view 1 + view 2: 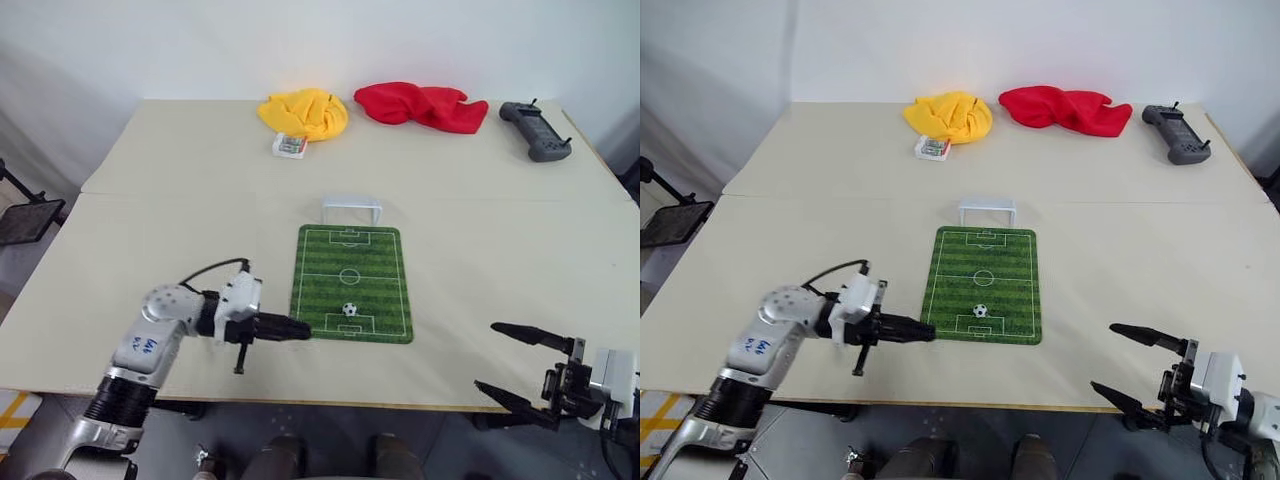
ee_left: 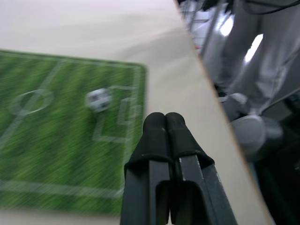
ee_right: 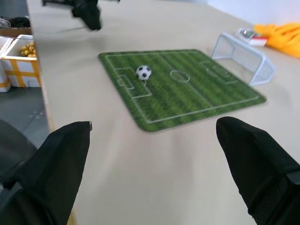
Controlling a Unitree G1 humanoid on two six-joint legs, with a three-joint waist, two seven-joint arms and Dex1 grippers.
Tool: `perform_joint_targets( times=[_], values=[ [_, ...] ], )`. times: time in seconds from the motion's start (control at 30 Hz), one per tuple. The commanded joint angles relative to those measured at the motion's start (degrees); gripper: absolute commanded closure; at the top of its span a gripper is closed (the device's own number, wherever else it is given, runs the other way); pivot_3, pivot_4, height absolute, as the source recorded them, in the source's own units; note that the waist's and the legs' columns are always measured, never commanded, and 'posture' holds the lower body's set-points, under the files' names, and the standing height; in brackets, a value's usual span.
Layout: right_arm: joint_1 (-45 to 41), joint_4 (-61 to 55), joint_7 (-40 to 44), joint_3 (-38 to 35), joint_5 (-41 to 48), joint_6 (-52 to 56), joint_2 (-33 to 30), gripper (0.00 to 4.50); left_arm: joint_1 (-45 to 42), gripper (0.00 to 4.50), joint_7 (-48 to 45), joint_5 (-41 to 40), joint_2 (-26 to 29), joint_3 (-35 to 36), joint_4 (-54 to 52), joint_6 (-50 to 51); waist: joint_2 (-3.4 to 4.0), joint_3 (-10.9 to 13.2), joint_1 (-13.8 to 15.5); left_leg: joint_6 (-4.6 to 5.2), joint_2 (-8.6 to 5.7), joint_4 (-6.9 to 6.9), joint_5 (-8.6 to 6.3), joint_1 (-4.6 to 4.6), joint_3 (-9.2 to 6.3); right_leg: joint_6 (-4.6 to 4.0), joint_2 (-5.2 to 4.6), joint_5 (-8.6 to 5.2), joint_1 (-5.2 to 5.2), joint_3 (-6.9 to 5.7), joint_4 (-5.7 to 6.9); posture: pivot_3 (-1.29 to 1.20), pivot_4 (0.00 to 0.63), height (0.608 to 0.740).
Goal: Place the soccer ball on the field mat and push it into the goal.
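We see the soccer ball (image 1: 349, 310) resting on the field mat (image 1: 352, 283), just beyond our closed left claw (image 1: 300, 329); the white goal (image 1: 351, 209) stands at the mat's far end.

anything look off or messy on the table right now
Nothing stands out. The soccer ball sits on the field mat, which lies flat and square to the goal just beyond its far end. The yellow cloth and red cloth are crumpled at the far edge, well away from the mat.
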Motion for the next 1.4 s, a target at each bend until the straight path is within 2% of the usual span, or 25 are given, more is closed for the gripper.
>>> perform_joint_targets(
  times=[0.03,0.23,0.57,0.77,0.87,0.93,1.03,1.23,1.4],
  values=[
    [0.94,-0.92,0.98,-0.63,1.2,-0.57,-0.16,0.0,0.54,4.48,2.5,2.11,-1.34,-2.28,-2.6,-0.77,0.0,0.0,-0.07,0.0,0.01,-0.01,0.0,0.0,0.0,0.0,0.01,0.0,-0.02,-0.01,0.01,0.0,0.15,0.74],
    [1.99,-1.83,0.43,-0.68,1.15,-0.38,0.14,0.0,-1.55,4.48,11.41,6.65,-7.19,-6.32,-0.92,3.29,0.02,-0.01,-0.11,0.0,0.01,-0.01,0.0,0.0,0.03,0.0,0.02,0.0,-0.03,0.02,0.02,0.0,0.15,0.74],
    [4.01,-3.86,-1.85,-0.68,0.87,-0.27,1.16,0.0,-5.2,4.48,18.21,12.05,-10.9,-8.85,3.38,3.7,0.01,-0.01,-0.07,0.0,0.02,-0.02,0.0,0.01,0.05,0.0,0.04,0.0,-0.05,0.03,0.03,0.0,0.15,0.74],
    [3.95,-5.01,-4.18,-0.34,0.62,-0.33,2.18,0.0,-11.76,4.48,27.63,16.77,-16.32,-6.78,14.23,-3.0,0.0,0.0,0.07,0.0,-0.01,0.02,0.0,0.0,0.05,0.01,0.04,0.01,-0.04,0.03,0.01,0.0,0.15,0.74],
    [2.56,-8.48,-12.11,-0.35,1.8,1.33,6.3,0.0,-18.31,4.48,32.8,13.46,-20.33,-0.02,19.79,-10.08,-0.12,0.07,0.23,-0.01,0.02,0.01,0.01,-0.03,0.02,0.01,0.05,0.01,-0.07,-0.03,0.03,0.0,0.15,0.74],
    [2.1,-9.68,-14.47,-0.56,1.95,2.06,7.69,0.0,-18.74,4.48,30.89,11.24,-19.71,2.38,20.21,-10.35,-0.11,0.06,-0.13,-0.03,0.01,0.03,0.01,-0.08,0.01,0.01,0.04,0.01,-0.1,-0.04,0.04,0.0,0.15,0.74],
    [1.12,-10.16,-17.78,-1.43,2.34,1.89,9.81,0.0,-17.31,4.48,25.28,9.27,-14.43,5.25,20.52,-12.66,0.03,-0.02,-0.9,-0.05,0.03,-0.08,-0.02,0.04,0.16,0.03,0.04,0.02,-0.12,0.04,0.05,0.0,0.15,0.74],
    [-0.33,-10.01,-21.29,-0.97,1.36,1.16,11.57,0.0,-14.82,4.48,21.66,5.26,-6.45,12.01,21.08,-12.63,0.02,-0.01,-0.71,-0.09,0.07,-0.03,-0.05,0.02,0.08,0.01,0.1,0.02,-0.19,0.03,0.14,0.0,0.15,0.74],
    [-2.1,-7.24,-22.11,-1.05,0.37,-0.83,12.75,0.0,-8.99,4.48,24.92,6.4,-1.31,16.75,20.03,-14.1,0.04,-0.03,-0.29,-0.08,0.06,-0.07,-0.04,0.05,0.06,0.02,0.08,0.03,-0.17,0.03,0.13,0.0,0.15,0.74]
  ],
)
